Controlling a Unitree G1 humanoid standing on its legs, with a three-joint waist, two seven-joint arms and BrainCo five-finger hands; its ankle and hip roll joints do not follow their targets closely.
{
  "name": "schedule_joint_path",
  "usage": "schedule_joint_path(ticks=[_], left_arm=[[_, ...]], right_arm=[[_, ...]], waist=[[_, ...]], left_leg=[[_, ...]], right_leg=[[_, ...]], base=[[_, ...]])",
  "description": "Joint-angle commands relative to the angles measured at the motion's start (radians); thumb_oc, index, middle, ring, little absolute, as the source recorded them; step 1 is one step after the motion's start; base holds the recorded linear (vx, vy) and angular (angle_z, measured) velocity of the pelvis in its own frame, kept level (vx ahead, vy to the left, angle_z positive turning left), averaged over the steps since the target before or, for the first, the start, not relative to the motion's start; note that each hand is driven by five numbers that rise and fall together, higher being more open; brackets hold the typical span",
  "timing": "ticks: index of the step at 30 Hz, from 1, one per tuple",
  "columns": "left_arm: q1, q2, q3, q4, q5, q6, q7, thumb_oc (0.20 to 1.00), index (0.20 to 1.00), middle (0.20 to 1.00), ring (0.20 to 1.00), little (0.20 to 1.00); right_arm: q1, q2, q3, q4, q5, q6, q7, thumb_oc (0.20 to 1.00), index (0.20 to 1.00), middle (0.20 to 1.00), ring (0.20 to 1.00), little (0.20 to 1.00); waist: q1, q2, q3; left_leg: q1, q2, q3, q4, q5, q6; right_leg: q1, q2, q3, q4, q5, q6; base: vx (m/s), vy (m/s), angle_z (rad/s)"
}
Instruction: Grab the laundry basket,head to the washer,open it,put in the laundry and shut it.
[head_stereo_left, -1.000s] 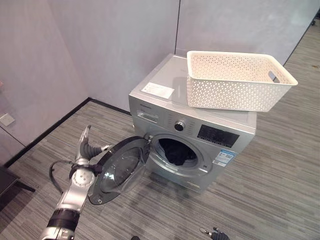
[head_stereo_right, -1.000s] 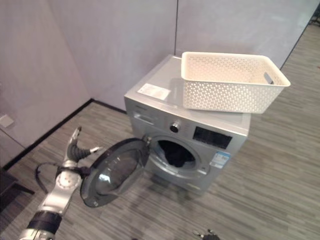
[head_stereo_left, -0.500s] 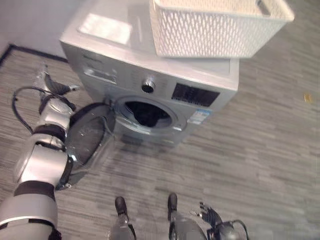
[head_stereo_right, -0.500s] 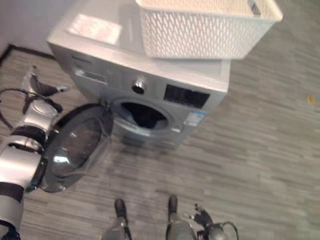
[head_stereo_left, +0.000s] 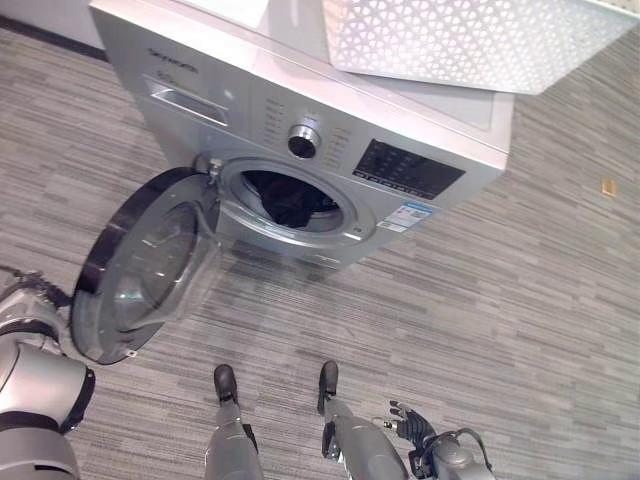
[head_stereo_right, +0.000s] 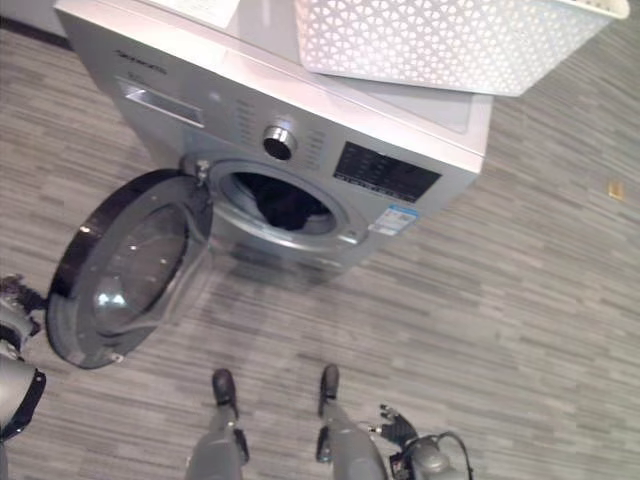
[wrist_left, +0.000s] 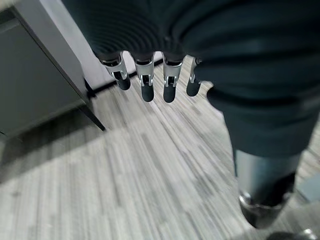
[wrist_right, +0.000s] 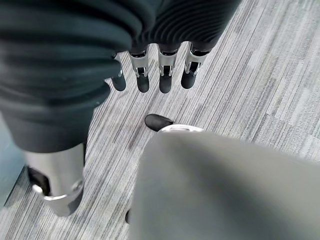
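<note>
The silver washer (head_stereo_left: 400, 120) stands in front of me with its round door (head_stereo_left: 145, 265) swung wide open to the left. Dark laundry (head_stereo_left: 295, 205) lies inside the drum. The white perforated laundry basket (head_stereo_left: 470, 40) rests on the washer's top at the right; its inside is hidden. My left hand (wrist_left: 143, 85) hangs low at my left side, left of the door and apart from it, fingers straight and empty over the floor. At my right side my right hand (head_stereo_left: 405, 420) hangs beside my thigh, fingers (wrist_right: 165, 75) relaxed and holding nothing.
Grey striped floor runs all round the washer. A wall with a black skirting (head_stereo_left: 50, 30) passes behind the washer at the left. A dark cabinet (wrist_left: 35, 85) stands near my left hand. A small yellowish scrap (head_stereo_left: 607, 186) lies on the floor at the right.
The camera has tilted down and closer to the washer. My left arm has dropped from beside the open door to my left side. The door stays open.
</note>
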Motion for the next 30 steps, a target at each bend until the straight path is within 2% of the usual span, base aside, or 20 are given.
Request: schedule_joint_path(ticks=[1, 6, 7, 13, 14, 15, 18, 19, 25, 27, 28, 29, 30], left_arm=[[-0.205, -0.007, -0.032, 0.065, -0.057, -0.018, 0.081, 1.0, 1.0, 1.0, 1.0, 1.0], [-0.198, -0.08, -0.014, 0.021, -0.115, -0.045, 0.07, 1.0, 1.0, 1.0, 1.0, 1.0], [-0.181, -0.13, -0.018, -0.01, -0.123, -0.062, 0.076, 1.0, 1.0, 1.0, 1.0, 1.0], [-0.089, -0.284, -0.028, -0.102, -0.146, -0.089, 0.033, 1.0, 1.0, 1.0, 1.0, 1.0], [-0.06, -0.339, -0.059, -0.123, -0.124, -0.089, -0.002, 1.0, 1.0, 1.0, 1.0, 1.0], [-0.061, -0.339, -0.059, -0.123, -0.124, -0.09, -0.002, 1.0, 1.0, 1.0, 1.0, 1.0], [-0.044, -0.413, -0.122, -0.143, -0.06, -0.086, -0.025, 1.0, 1.0, 1.0, 1.0, 1.0], [-0.036, -0.489, -0.153, -0.153, -0.03, -0.083, -0.033, 1.0, 1.0, 1.0, 1.0, 1.0], [-0.008, -0.587, -0.197, -0.186, -0.013, -0.086, -0.042, 1.0, 1.0, 1.0, 1.0, 1.0], [-0.023, -0.621, -0.196, -0.221, -0.043, -0.099, -0.012, 1.0, 1.0, 1.0, 1.0, 1.0], [-0.051, -0.656, -0.174, -0.256, -0.111, -0.123, 0.048, 1.0, 1.0, 1.0, 1.0, 1.0], [-0.051, -0.656, -0.174, -0.256, -0.111, -0.123, 0.048, 1.0, 1.0, 1.0, 1.0, 1.0], [-0.079, -0.679, -0.14, -0.288, -0.186, -0.157, 0.124, 1.0, 1.0, 1.0, 1.0, 1.0]], right_arm=[[-0.005, -0.011, 0.007, -0.014, 0.022, -0.013, 0.005, 1.0, 1.0, 1.0, 1.0, 1.0], [0.009, -0.02, -0.005, 0.019, 0.012, -0.016, 0.002, 1.0, 1.0, 1.0, 1.0, 1.0], [0.019, -0.031, -0.023, 0.038, 0.01, -0.016, 0.004, 1.0, 1.0, 1.0, 1.0, 1.0], [0.029, -0.058, -0.07, 0.064, -0.01, -0.014, -0.005, 1.0, 1.0, 1.0, 1.0, 1.0], [0.03, -0.071, -0.082, 0.067, -0.019, -0.009, -0.002, 1.0, 1.0, 1.0, 1.0, 1.0], [0.029, -0.071, -0.082, 0.067, -0.019, -0.009, -0.002, 1.0, 1.0, 1.0, 1.0, 1.0], [0.025, -0.091, -0.105, 0.075, -0.029, -0.004, -0.003, 1.0, 1.0, 1.0, 1.0, 1.0], [0.009, -0.107, -0.122, 0.089, -0.033, 0.001, -0.008, 1.0, 1.0, 1.0, 1.0, 1.0], [0.005, -0.129, -0.147, 0.092, -0.033, 0.008, -0.015, 1.0, 1.0, 1.0, 1.0, 1.0], [0.005, -0.134, -0.157, 0.092, -0.028, 0.005, -0.024, 1.0, 1.0, 1.0, 1.0, 1.0], [0.009, -0.136, -0.165, 0.1, -0.019, -0.005, -0.032, 1.0, 1.0, 1.0, 1.0, 1.0], [0.009, -0.136, -0.165, 0.1, -0.019, -0.005, -0.032, 1.0, 1.0, 1.0, 1.0, 1.0], [0.018, -0.135, -0.168, 0.11, -0.012, -0.018, -0.041, 1.0, 1.0, 1.0, 1.0, 1.0]], waist=[[-0.035, -0.028, 0.005], [-0.041, -0.021, -0.008], [-0.046, -0.009, -0.015], [-0.057, 0.018, -0.025], [-0.062, 0.024, -0.025], [-0.061, 0.022, -0.025], [-0.067, 0.03, -0.024], [-0.075, 0.038, -0.023], [-0.085, 0.049, -0.025], [-0.085, 0.055, -0.024], [-0.084, 0.062, -0.027], [-0.084, 0.062, -0.027], [-0.085, 0.069, -0.032]], left_leg=[[-0.078, 0.015, -0.072, 0.102, -0.072, 0.006], [-0.074, 0.016, -0.075, 0.102, -0.073, 0.002], [-0.057, 0.019, -0.072, 0.1, -0.073, -0.002], [-0.022, 0.024, -0.063, 0.094, -0.07, -0.008], [-0.009, 0.028, -0.06, 0.096, -0.072, -0.009], [-0.023, 0.026, -0.054, 0.097, -0.052, -0.001], [-0.003, 0.028, -0.049, 0.098, -0.058, -0.001], [0.009, 0.031, -0.041, 0.102, -0.062, 0.0], [0.025, 0.038, -0.03, 0.101, -0.065, 0.001], [0.029, 0.037, -0.032, 0.099, -0.065, 0.001], [0.032, 0.036, -0.034, 0.091, -0.059, 0.0], [0.032, 0.036, -0.034, 0.091, -0.059, 0.0], [0.037, 0.033, -0.037, 0.08, -0.054, 0.0]], right_leg=[[0.035, -0.074, 0.007, 0.01, -0.023, 0.098], [0.038, -0.073, 0.007, 0.011, -0.032, 0.098], [0.044, -0.073, 0.011, 0.017, -0.039, 0.096], [0.056, -0.071, 0.023, 0.03, -0.06, 0.09], [0.061, -0.069, 0.03, 0.034, -0.066, 0.087], [0.046, -0.072, 0.03, 0.036, -0.053, 0.082], [0.053, -0.069, 0.043, 0.038, -0.058, 0.079], [0.055, -0.066, 0.055, 0.039, -0.061, 0.076], [0.054, -0.062, 0.076, 0.04, -0.068, 0.074], [0.056, -0.062, 0.078, 0.038, -0.07, 0.073], [0.057, -0.062, 0.076, 0.038, -0.072, 0.073], [0.057, -0.062, 0.076, 0.038, -0.072, 0.073], [0.059, -0.064, 0.071, 0.037, -0.072, 0.073]], base=[[-0.01, -0.021, 0.19], [0.02, -0.013, 0.07], [0.0, 0.0, 0.0], [0.01, -0.001, -0.01], [-0.05, -0.003, -0.06], [-0.06, -0.017, -0.13], [-0.02, -0.01, -0.16], [0.0, -0.008, -0.15], [0.0, -0.011, -0.18], [0.0, -0.013, -0.07], [0.0, -0.017, -0.03], [0.0, 0.0, 0.0], [0.0, 0.0, 0.0]])
